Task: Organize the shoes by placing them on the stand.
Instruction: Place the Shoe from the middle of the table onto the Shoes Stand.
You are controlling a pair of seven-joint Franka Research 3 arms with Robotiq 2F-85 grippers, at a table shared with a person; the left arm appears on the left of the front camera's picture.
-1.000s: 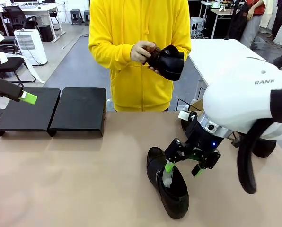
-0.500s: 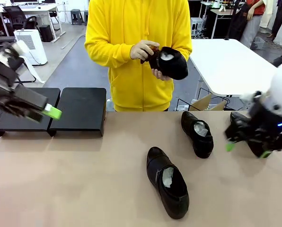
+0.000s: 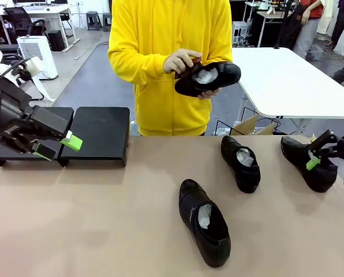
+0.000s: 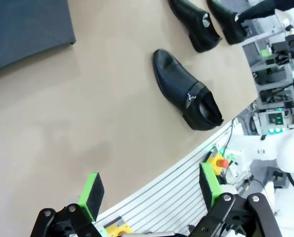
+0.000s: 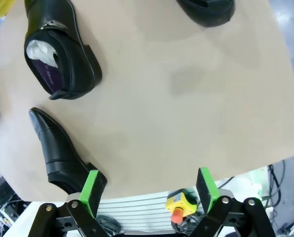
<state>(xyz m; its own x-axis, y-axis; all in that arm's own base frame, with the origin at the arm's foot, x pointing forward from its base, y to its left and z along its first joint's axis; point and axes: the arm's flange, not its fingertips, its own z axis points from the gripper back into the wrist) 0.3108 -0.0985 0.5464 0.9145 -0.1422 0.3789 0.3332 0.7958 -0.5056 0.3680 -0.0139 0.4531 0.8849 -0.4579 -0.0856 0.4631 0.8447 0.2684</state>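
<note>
Tan worktop (image 3: 103, 231), person (image 3: 160, 69) in yellow behind it holding one of the shoes (image 3: 209, 78) up, well right of the stand (image 3: 97, 130), maybe rubbing it, can't make out with what. Stand's got nothing on it yet. Other three lie on the worktop right of the stand, farthest shoe (image 3: 296, 153) partly behind the right gripper (image 3: 332, 172), jaws spread, held nearly still clear of the shoes, and the left gripper (image 3: 58, 146) hangs in front of the stand's left end, jaws spread too, empty
</note>
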